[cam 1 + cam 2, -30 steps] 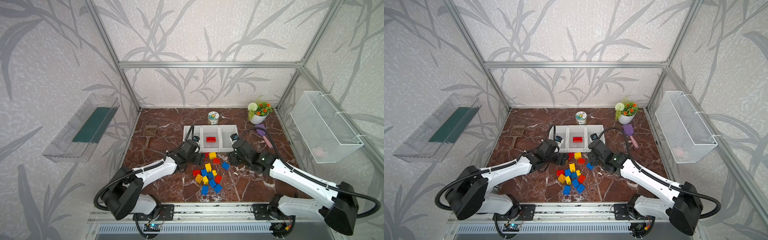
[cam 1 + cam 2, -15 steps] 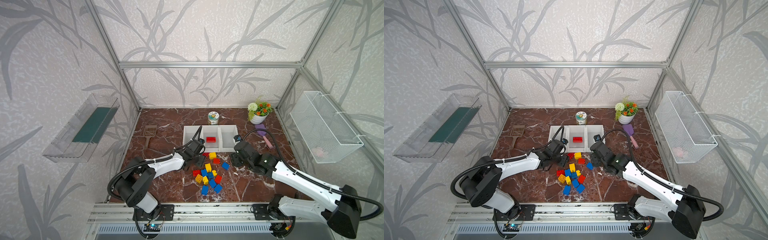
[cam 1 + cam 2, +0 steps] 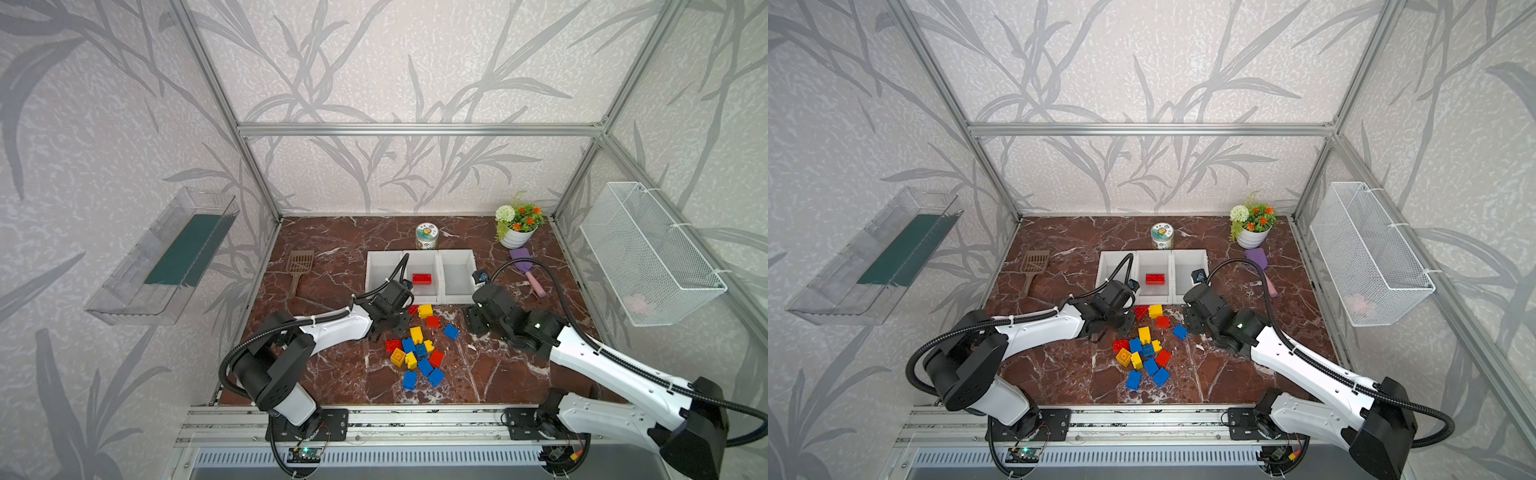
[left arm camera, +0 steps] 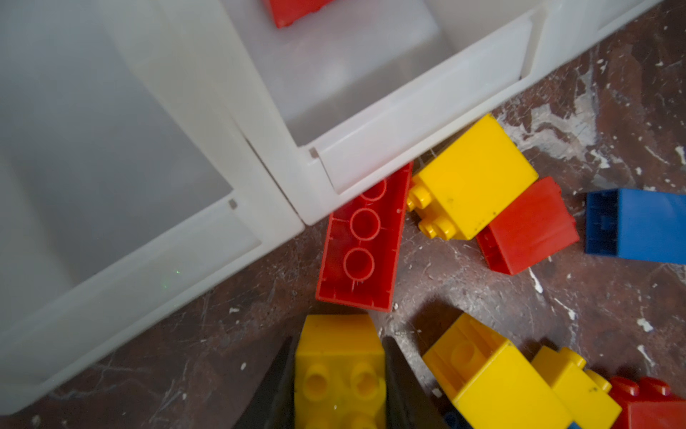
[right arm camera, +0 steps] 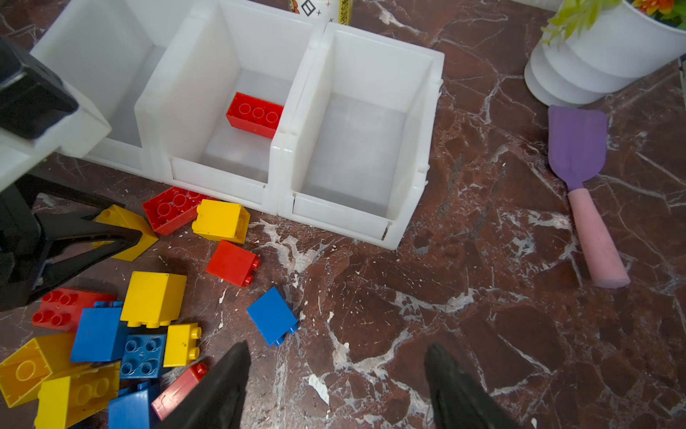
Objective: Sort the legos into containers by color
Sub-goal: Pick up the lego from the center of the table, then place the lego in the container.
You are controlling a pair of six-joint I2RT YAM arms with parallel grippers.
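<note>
The left gripper (image 4: 337, 341) is clamped on a yellow brick (image 4: 339, 371). Its two black fingers press opposite sides, and the brick's studs face the wrist camera. The grip sits at the rear left fringe of the loose legos (image 3: 415, 349) in the middle of the worktop (image 3: 332, 374). It is just in front of the front wall of the containers (image 3: 439, 270), which stand toward the rear edge. In both top views the gripper's body hides that brick. The right wrist view shows it from the side, between the finger tips. Whether it is clear of the worktop cannot be told. The right gripper (image 5: 337, 347) hangs spread and holds nothing, over the marble with a blue brick (image 5: 273, 315) just beside it. The middle container holds a long red brick (image 5: 255, 115).
</note>
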